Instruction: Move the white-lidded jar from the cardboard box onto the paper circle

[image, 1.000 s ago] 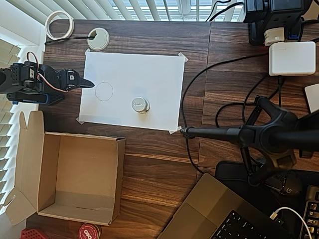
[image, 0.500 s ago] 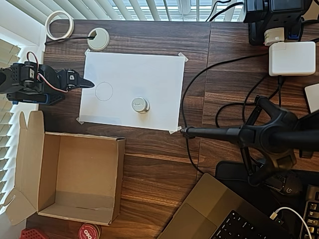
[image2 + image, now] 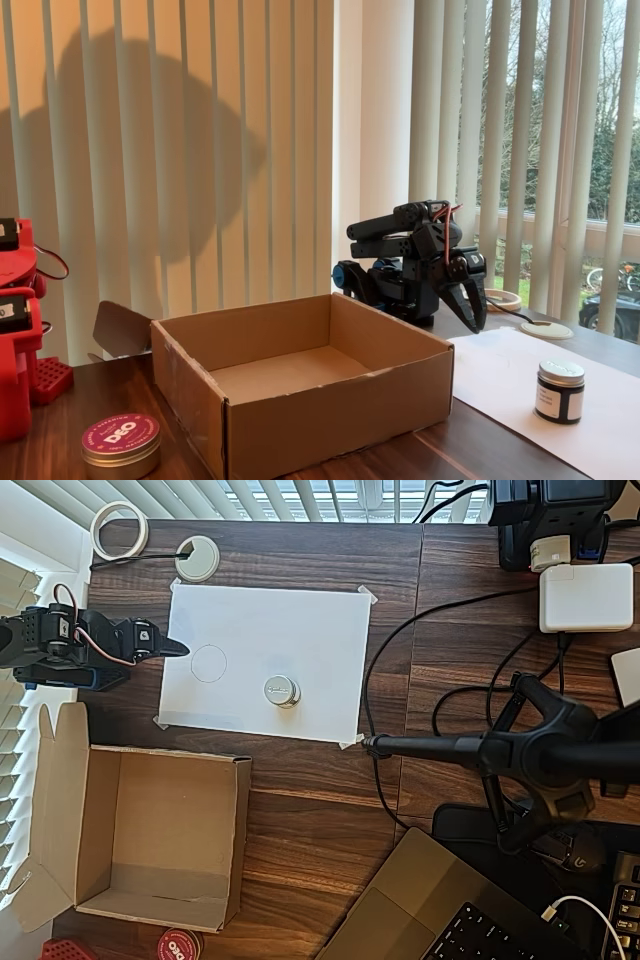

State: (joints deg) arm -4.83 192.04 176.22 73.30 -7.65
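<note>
The white-lidded jar [image 3: 281, 691] stands upright on the white paper sheet [image 3: 300, 630], right of the small pencil-outlined paper circle [image 3: 209, 663] and apart from it. In the fixed view the jar [image 3: 560, 391] is dark with a pale lid. The cardboard box [image 3: 236, 840] lies open below the sheet with nothing inside it; in the fixed view the box [image 3: 330, 400] is in front. My gripper [image 3: 178, 648] is folded back at the sheet's left edge, shut and holding nothing, its tip just left of the circle. In the fixed view the gripper [image 3: 474, 310] points down.
A red round tin [image 3: 179, 944] lies below the box. A white disc with a hole [image 3: 197, 558] and a tape roll [image 3: 120, 530] sit at the back left. Right of the sheet are a black stand [image 3: 500, 750], cables, a white charger [image 3: 585, 597] and a laptop [image 3: 420, 910].
</note>
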